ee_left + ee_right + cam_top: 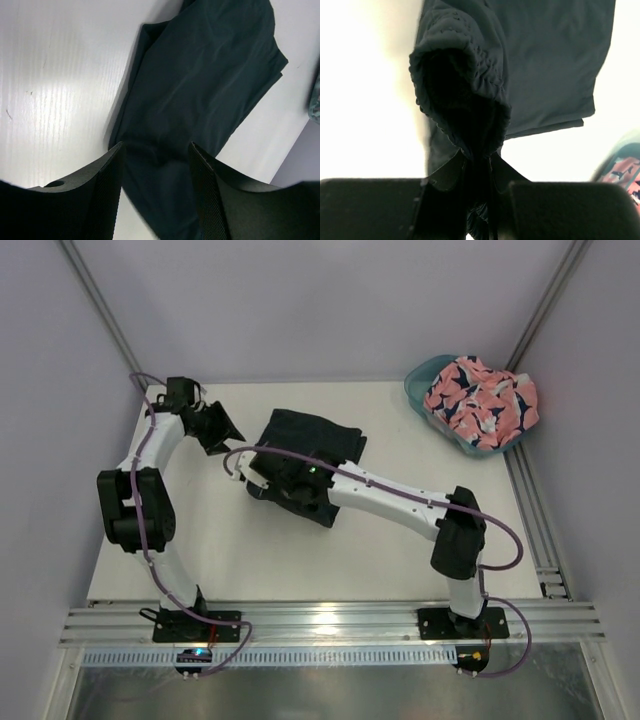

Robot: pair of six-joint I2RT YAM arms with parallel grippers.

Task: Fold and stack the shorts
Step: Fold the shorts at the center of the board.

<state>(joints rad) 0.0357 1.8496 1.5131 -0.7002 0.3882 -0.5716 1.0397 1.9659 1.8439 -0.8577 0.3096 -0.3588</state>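
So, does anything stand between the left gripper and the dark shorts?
Nothing visible does. The open left gripper faces the dark shorts with only table between them. The right gripper, shut on the shorts, sits over their middle.

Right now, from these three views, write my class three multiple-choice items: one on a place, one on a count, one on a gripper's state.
1. Where are the pink patterned shorts? A in the teal tub; B on a shelf; C on the floor.
2. How many pairs of shorts are in view? A one; B two; C four.
3. What is the right gripper doing? A open, empty; B shut on the dark shorts; C out of view.
Key: 1 A, they fill the tub at the far right corner; 2 B, one patterned, one dark; 3 B, the wrist view shows the waistband pinched between its fingers.
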